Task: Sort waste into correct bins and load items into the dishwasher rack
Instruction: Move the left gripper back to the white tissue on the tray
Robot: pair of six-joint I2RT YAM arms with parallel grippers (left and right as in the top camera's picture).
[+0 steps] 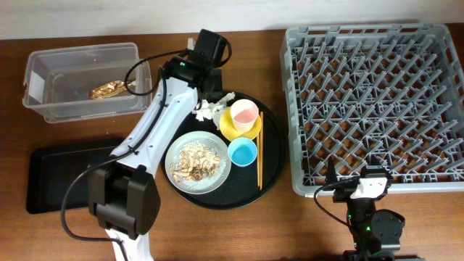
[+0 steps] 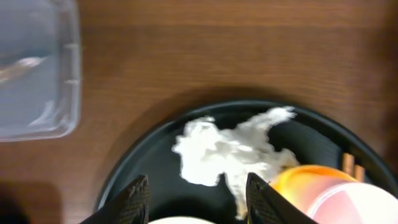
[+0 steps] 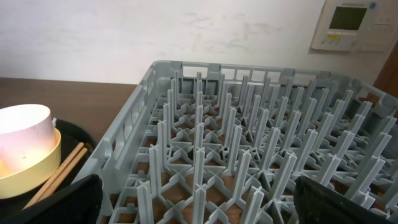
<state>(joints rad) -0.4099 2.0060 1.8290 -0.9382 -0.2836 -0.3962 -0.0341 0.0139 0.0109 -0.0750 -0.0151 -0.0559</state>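
Note:
Crumpled white wrapper scraps (image 1: pixel 209 110) lie at the back of the round black tray (image 1: pixel 270 170). My left gripper (image 1: pixel 210 98) hovers over them, open and empty; in the left wrist view its fingers (image 2: pixel 198 199) straddle the near edge of the scraps (image 2: pixel 230 152). A gold wrapper (image 1: pixel 109 89) lies in the clear tub (image 1: pixel 80 101). The grey plate (image 1: pixel 181 148) holds brown food bits (image 1: pixel 197 161). The pink cup (image 1: pixel 243 112) sits in the yellow bowl (image 1: pixel 233 130), with the blue cup (image 1: pixel 242 152) and chopsticks (image 1: pixel 260 148) beside them. My right gripper (image 3: pixel 199 205) is open at the rack's (image 1: pixel 377 101) front edge.
The shallow black tray (image 1: pixel 65 177) lies at front left on the wooden table. The clear tub also shows at the left wrist view's left edge (image 2: pixel 37 74). The right wrist view shows the pink cup (image 3: pixel 22 134), bowl (image 3: pixel 37 168) and chopsticks (image 3: pixel 59 171) left of the rack (image 3: pixel 249 143).

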